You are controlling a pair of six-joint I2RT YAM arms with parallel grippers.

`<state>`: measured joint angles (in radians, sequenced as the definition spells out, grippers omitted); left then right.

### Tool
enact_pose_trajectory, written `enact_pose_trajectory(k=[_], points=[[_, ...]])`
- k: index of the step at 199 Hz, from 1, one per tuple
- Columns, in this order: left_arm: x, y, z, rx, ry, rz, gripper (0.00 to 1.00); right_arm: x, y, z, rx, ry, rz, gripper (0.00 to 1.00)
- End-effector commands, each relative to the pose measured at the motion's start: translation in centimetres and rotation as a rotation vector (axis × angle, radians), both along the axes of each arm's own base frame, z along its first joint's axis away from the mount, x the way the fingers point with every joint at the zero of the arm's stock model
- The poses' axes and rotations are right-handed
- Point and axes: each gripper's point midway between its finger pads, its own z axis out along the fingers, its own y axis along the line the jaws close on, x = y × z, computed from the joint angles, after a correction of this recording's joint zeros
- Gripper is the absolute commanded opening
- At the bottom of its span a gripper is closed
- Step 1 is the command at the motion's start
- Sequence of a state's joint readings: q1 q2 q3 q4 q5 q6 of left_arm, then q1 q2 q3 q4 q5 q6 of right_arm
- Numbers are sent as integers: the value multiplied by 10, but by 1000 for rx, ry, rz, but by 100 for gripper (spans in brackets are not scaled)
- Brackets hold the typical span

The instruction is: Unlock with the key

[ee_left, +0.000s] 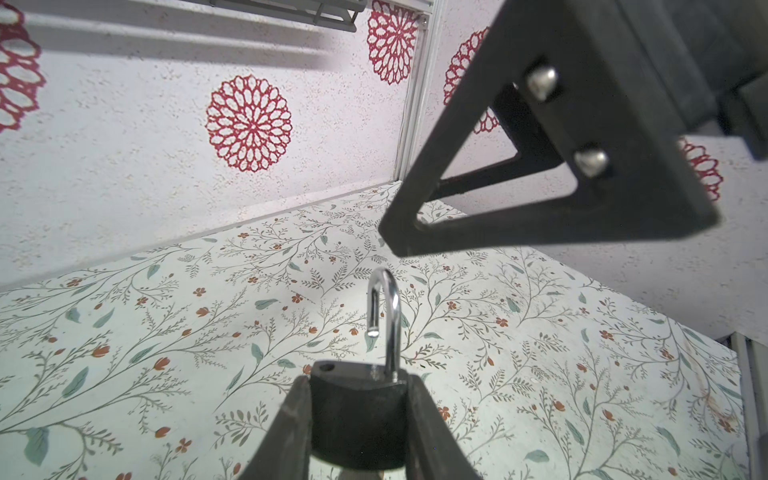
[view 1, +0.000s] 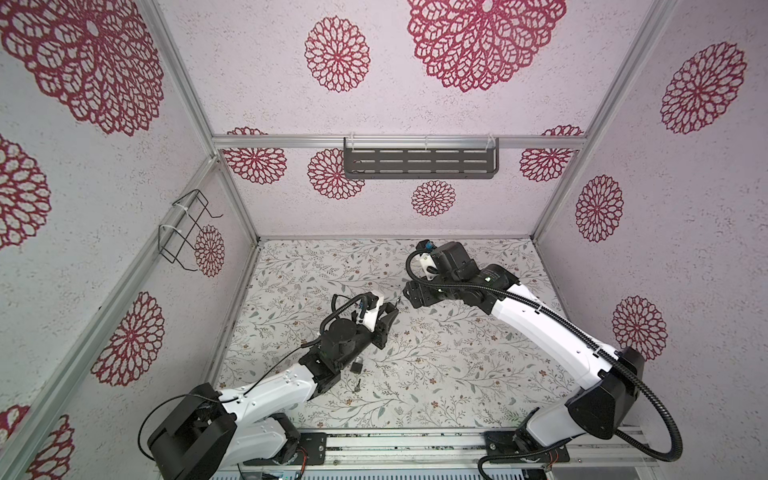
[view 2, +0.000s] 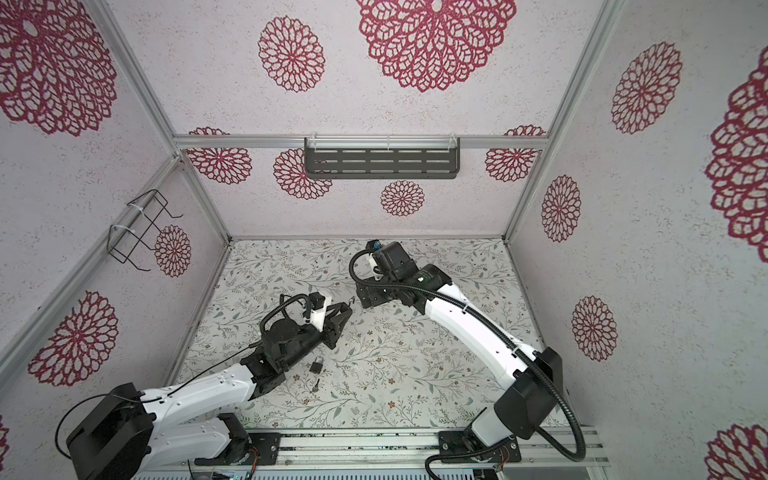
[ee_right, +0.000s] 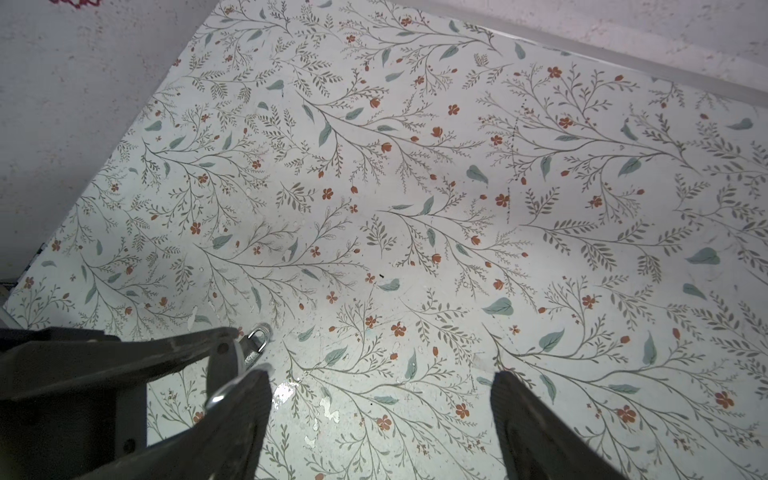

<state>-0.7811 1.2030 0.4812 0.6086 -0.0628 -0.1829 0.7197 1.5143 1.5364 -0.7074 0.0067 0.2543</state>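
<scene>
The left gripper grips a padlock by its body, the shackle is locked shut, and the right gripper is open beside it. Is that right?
Not quite: the shackle is open, with one end lifted clear of the body, as the left wrist view shows. The rest holds: the left gripper grips the padlock by its body, and the right gripper is open beside it.

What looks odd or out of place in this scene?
The padlock clamped in the left gripper has its shackle swung free of the body, already open. A second padlock lies on the table.
</scene>
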Motion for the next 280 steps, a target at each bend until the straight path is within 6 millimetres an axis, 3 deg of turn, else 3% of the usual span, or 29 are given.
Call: enact_pose_trajectory(k=[1,47,77,186,228,254,280], points=[[-4,-7,23,-24,-70,-44,0,3,6,17,35,-31,35,86],[-4,-6,28,-31,-78,-45,0,3,18,4,34,25,84,87],[-5,-4,31,-43,-87,-35,0,3,14,-2,17,37,83,87],[4,1,26,-49,-76,21,0,-9,1,7,63,27,69,87],[21,10,13,-46,5,132,0,0,-28,-2,16,-3,-50,87],[39,15,-13,-8,168,251,0,3,-52,-9,21,-38,-149,88],[54,6,-42,24,353,322,0,3,-76,-23,60,-36,-263,89]])
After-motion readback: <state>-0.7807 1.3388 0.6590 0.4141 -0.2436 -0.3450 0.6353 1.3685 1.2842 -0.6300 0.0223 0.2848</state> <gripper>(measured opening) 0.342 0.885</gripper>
